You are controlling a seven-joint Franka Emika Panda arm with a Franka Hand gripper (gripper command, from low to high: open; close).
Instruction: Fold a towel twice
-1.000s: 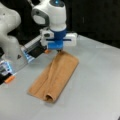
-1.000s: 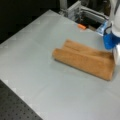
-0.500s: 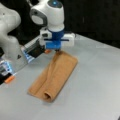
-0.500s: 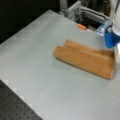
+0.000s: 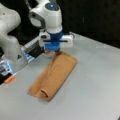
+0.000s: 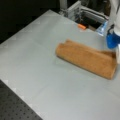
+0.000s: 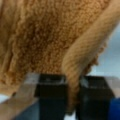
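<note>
The tan-brown towel (image 5: 55,76) lies on the grey table as a long strip, folded over once, with a rolled lip at its near end. In a front view it stretches left to right (image 6: 85,58). My gripper (image 5: 57,51), white with a blue block, stands over the strip's far end. It shows at the right edge in a front view (image 6: 115,53). In the wrist view the gripper (image 7: 72,95) is shut on a raised fold of the towel (image 7: 50,37), pinched between the two black fingers (image 7: 50,97).
The arm's white base (image 5: 11,47) stands at a front view's left, with a small orange object (image 5: 10,79) beside it. That orange object (image 6: 81,26) lies near metal framing at the table's far edge. A black perforated board (image 6: 15,110) borders the table.
The gripper has come down slightly at the towel's far end. The towel's folded-over part has been drawn further across the layer beneath.
</note>
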